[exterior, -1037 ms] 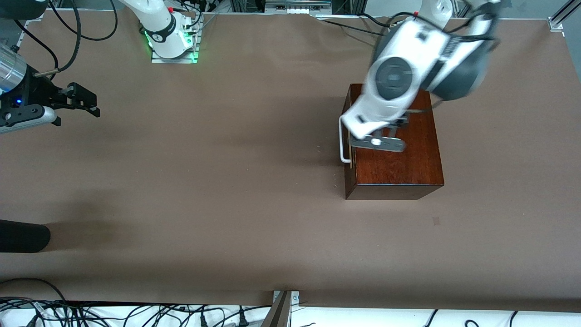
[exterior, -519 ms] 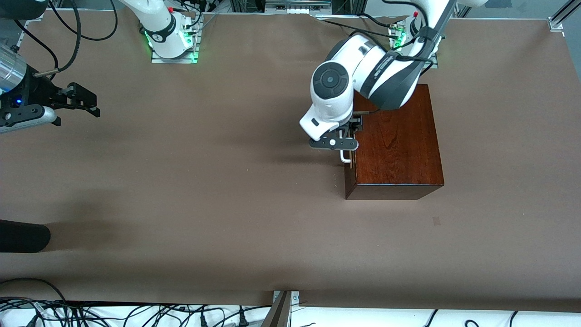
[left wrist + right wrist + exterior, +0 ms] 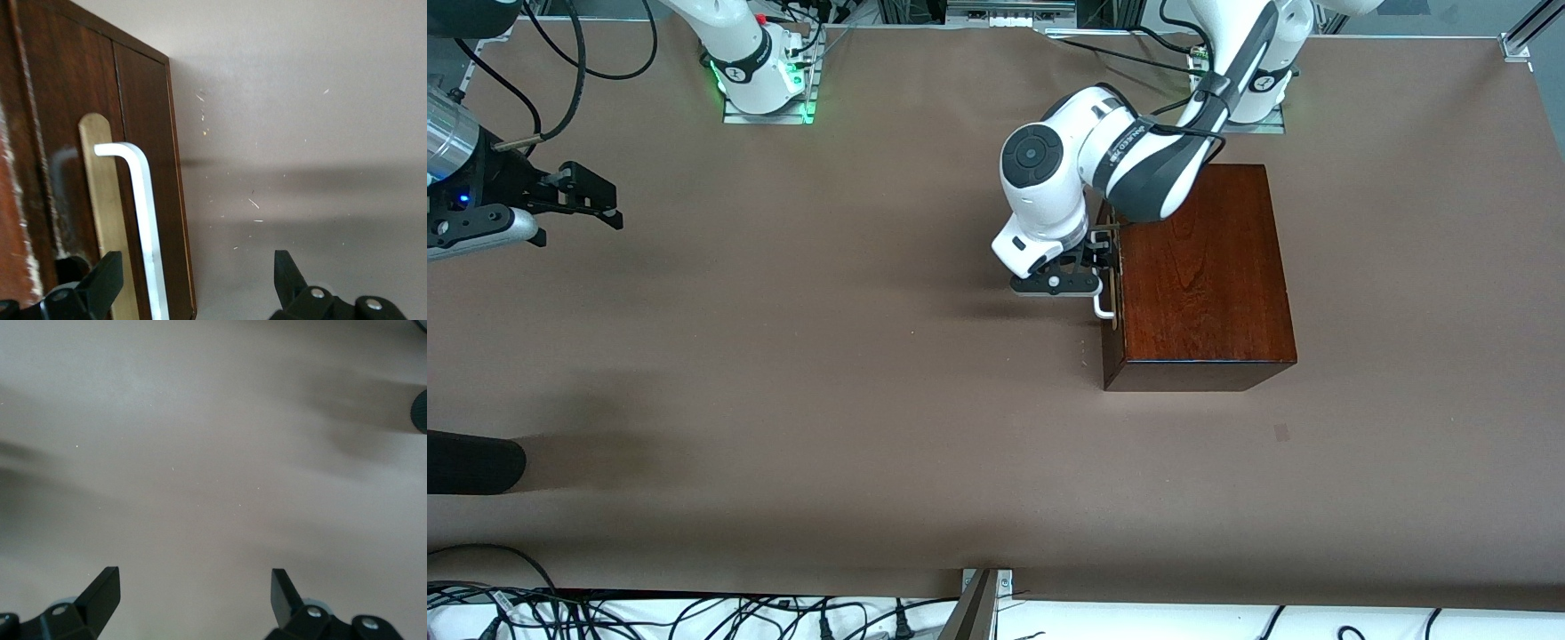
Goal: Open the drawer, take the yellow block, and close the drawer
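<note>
From the high camera across the table, the mahogany box [image 3: 1200,276] sits toward the left arm's end of the table, its drawer [image 3: 1110,307] shut flush, the white handle [image 3: 1103,302] poking out from the front. The left gripper [image 3: 1096,271] hangs right at that handle, low by the drawer front. The right gripper [image 3: 591,203] waits well apart, over bare table [image 3: 827,400] at the right arm's end. No yellow block shows anywhere; I'd guess it is inside the shut drawer.

In the left wrist view, the fingers [image 3: 100,283] are spread wide and hold nothing, and the handle bar [image 3: 143,220] runs into the gap close beside one fingertip. The drawer front [image 3: 80,167] is dark and glossy. The bar looks stiff and smooth, so I'd pinch it squarely mid-span and pull straight out; a light box might slide along with the drawer.

In the right wrist view, the right gripper's fingers [image 3: 100,593] are wide apart and empty, over plain table.
</note>
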`<state>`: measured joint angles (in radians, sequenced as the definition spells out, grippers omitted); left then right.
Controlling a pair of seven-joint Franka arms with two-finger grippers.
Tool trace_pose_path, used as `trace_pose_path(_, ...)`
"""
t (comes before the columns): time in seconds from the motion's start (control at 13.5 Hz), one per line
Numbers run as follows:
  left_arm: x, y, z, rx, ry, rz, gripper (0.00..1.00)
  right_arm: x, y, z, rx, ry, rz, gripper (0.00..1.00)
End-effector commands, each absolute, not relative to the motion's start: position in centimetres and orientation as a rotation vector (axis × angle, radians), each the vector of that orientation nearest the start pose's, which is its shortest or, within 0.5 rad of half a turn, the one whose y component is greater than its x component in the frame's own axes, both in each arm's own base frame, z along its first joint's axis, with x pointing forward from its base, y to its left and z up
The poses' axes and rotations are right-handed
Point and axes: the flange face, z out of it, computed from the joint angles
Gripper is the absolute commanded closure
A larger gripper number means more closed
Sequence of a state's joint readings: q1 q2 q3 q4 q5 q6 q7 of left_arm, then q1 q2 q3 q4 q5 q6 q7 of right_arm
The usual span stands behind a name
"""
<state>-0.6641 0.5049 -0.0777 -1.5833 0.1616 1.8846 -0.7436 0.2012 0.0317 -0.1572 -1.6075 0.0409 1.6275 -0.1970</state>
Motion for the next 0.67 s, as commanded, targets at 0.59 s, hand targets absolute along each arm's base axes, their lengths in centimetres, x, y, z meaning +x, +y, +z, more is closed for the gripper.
trace_pose_path(0.59,48.6,-42.6,28.6,-2.892,0.143,0.03,0.0,56.7,2.7,59.8,-3.067,-0.36,0.021,0.0)
